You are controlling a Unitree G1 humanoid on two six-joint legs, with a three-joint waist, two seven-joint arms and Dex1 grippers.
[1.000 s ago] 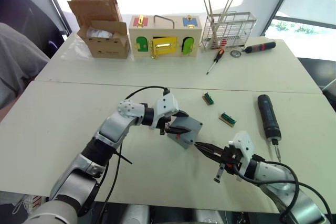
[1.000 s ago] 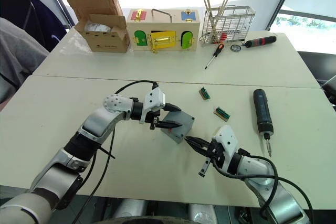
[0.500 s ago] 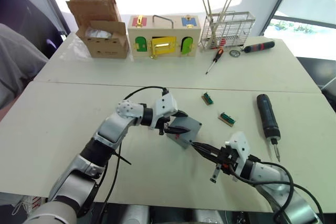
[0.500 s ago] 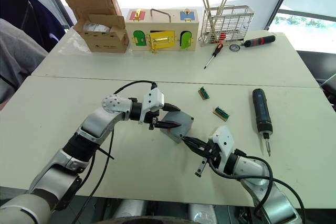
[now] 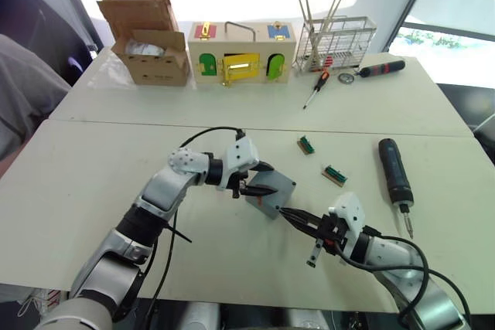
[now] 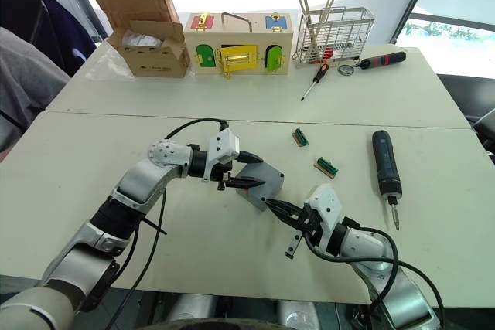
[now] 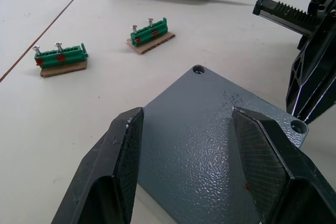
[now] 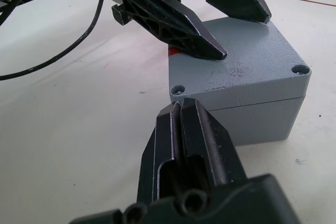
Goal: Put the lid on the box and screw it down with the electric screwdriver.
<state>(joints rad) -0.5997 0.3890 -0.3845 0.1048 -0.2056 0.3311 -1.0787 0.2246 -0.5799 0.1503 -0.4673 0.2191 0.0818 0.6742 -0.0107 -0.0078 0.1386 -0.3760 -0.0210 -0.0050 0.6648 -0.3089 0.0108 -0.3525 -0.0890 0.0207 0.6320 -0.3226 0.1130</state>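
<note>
While the lid (image 8: 247, 61) already lies flat on the box (image 5: 271, 194), both claws stand at it:
Left claw (image 5: 257, 190): fingers (image 7: 123, 166) spread wide over the lid's top, tips just above or touching it, nothing clamped between them.
Right claw (image 8: 191, 124): fingers pressed together, empty, tips close in front of the box's near wall, just under the lid's corner hole.

Desk (image 5: 93, 191): two pale, matte tops joined by a seam; the box sits near the middle of the front one.
Room: bright window behind the far edge.
Wooden box (image 5: 243, 53): at the far edge, with green and yellow doors and brass latches.
Cardboard box (image 5: 147, 34): brown, open flaps, at the far left corner.
Wire rack (image 5: 335, 42): metal, with thin sticks, far right.
Electric screwdriver (image 5: 395, 171): thick black cylinder with metal bit, lying near the right edge, well apart from the box.
Lid and box: grey, fine grainy plastic, square, round holes in the corners, a red mark on one side.
Green terminal blocks (image 7: 60, 59): two, on brown card, with small screws, between box and screwdriver.
</note>
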